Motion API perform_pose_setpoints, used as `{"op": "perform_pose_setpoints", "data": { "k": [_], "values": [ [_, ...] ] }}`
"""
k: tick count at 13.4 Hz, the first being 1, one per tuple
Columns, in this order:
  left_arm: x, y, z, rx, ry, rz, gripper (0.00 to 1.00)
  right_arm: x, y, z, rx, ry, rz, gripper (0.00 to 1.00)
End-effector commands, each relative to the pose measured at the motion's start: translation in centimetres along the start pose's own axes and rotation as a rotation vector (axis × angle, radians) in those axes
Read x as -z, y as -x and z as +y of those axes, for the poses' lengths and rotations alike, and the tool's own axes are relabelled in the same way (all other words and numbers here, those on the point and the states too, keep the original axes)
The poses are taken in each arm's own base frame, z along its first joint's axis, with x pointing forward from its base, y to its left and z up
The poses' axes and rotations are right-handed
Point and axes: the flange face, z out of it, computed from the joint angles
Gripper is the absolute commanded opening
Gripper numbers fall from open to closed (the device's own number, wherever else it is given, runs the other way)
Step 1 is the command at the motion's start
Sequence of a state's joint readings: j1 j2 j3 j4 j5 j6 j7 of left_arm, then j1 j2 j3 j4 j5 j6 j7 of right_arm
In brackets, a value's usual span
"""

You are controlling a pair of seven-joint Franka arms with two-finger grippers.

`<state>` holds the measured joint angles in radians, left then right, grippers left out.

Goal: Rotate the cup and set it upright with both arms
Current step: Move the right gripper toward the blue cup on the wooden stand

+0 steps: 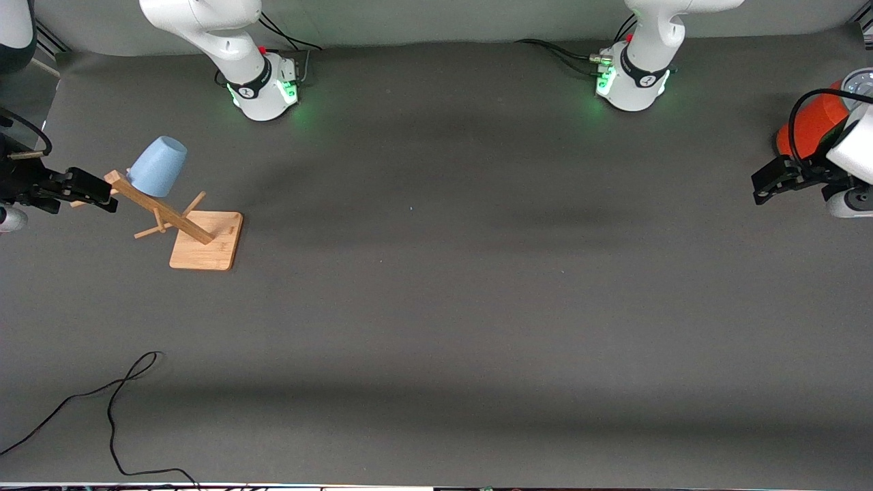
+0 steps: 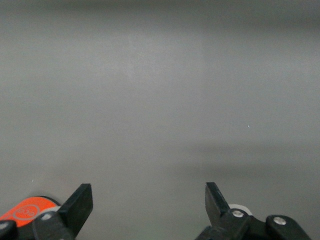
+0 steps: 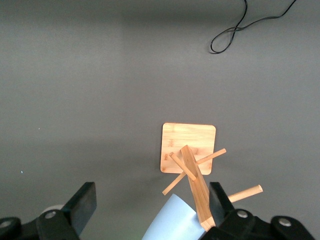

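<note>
Front view: the cup (image 1: 158, 166) hangs upside down on a peg of the wooden rack (image 1: 194, 232), so it needs flipping. Right gripper (image 1: 102, 193) hovers just beside it, jaws wide; left gripper (image 1: 767, 187) waits, also wide.

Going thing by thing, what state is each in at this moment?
cup: upside down, hung on a peg of the wooden rack
wooden rack: standing on its base
left gripper: open, holding nothing, above the empty table
right gripper: open, above the cup
</note>
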<state>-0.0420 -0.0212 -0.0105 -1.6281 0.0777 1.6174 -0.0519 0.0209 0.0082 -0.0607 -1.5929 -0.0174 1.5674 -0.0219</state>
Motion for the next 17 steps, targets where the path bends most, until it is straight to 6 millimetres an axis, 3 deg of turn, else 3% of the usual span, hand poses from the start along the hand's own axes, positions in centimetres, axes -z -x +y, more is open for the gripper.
{"op": "perform_pose_setpoints", "data": {
  "k": [1,6,9,17],
  "values": [
    [-0.3,0.0,0.6,0.003,0.003,-0.002,1.0,0.6,0.1,0.1,0.024,-0.01,0.008,1.0],
    [-0.6,-0.2,0.7,0.003,0.003,-0.005,1.0,0.6,0.2,-0.2,0.018,-0.008,0.008,1.0],
    [-0.6,-0.2,0.7,0.003,0.003,-0.004,1.0,0.4,1.4,-0.3,0.021,-0.008,-0.003,1.0],
    [-1.0,-0.6,0.7,0.001,0.002,-0.01,1.0,-2.3,12.1,0.6,-0.049,-0.033,0.003,1.0]
  ]
}}
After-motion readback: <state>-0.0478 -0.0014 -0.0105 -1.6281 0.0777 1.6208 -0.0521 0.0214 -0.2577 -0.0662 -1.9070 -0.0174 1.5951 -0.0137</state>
